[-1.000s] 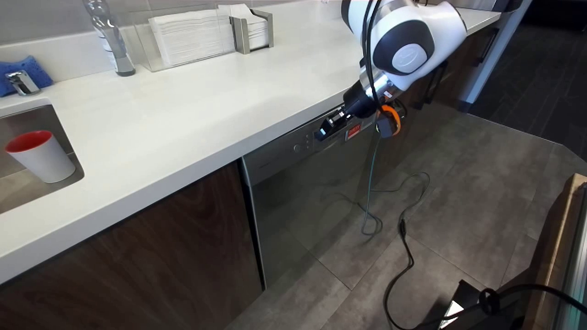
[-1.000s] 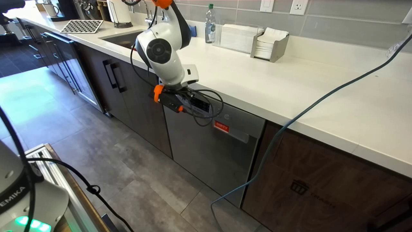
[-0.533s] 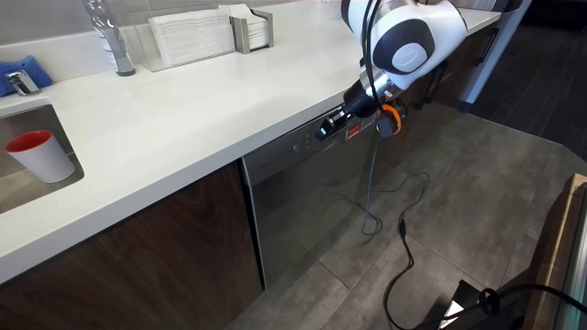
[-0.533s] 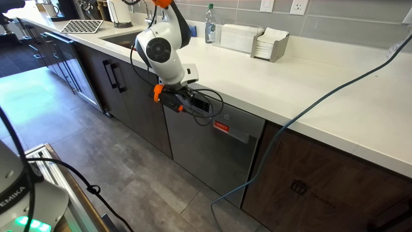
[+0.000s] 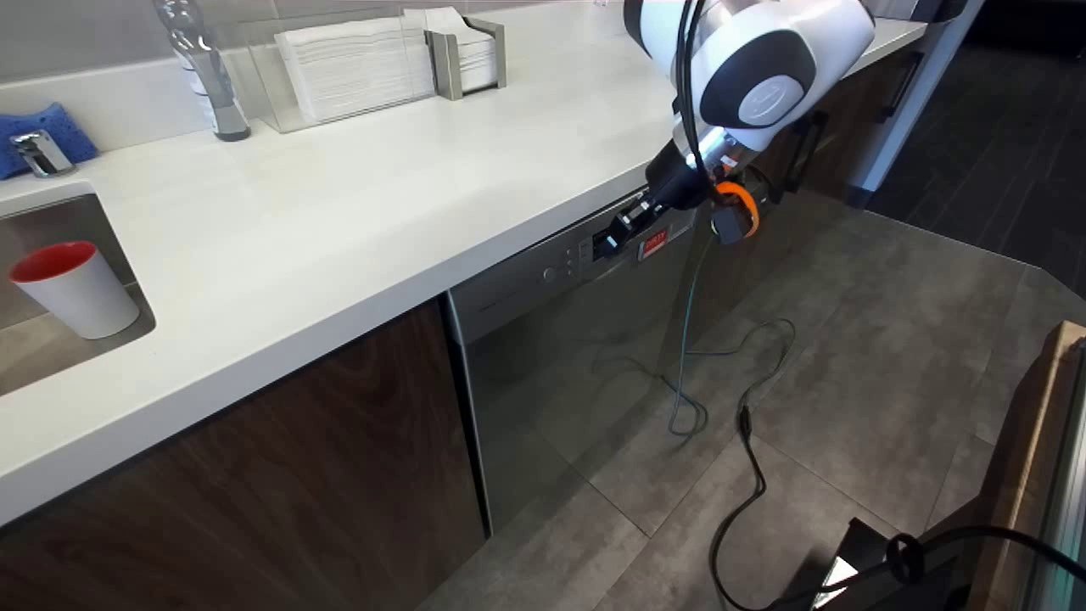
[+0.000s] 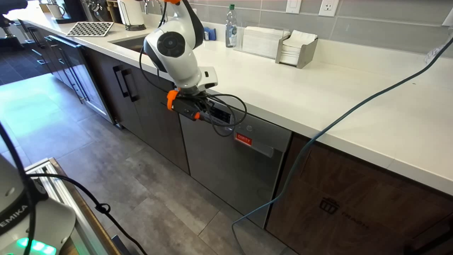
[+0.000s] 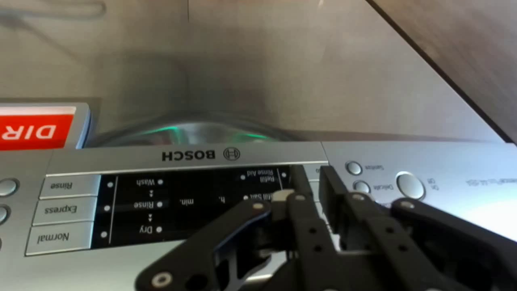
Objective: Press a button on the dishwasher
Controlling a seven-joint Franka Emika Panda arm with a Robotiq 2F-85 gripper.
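Black ctrl strip point(image 7: 177, 212) part. behind tool point(image 7: 314, 171)

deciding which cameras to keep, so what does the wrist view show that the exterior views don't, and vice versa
Only the wrist view: legible BOSCH lettering and Rinse, Express and Normal labels, all upside down.
Only the exterior views: the sink, paper napkins and clear bottle.
Shared: the dishwasher's steel front and the red DIRTY sign, which the wrist view cuts off.
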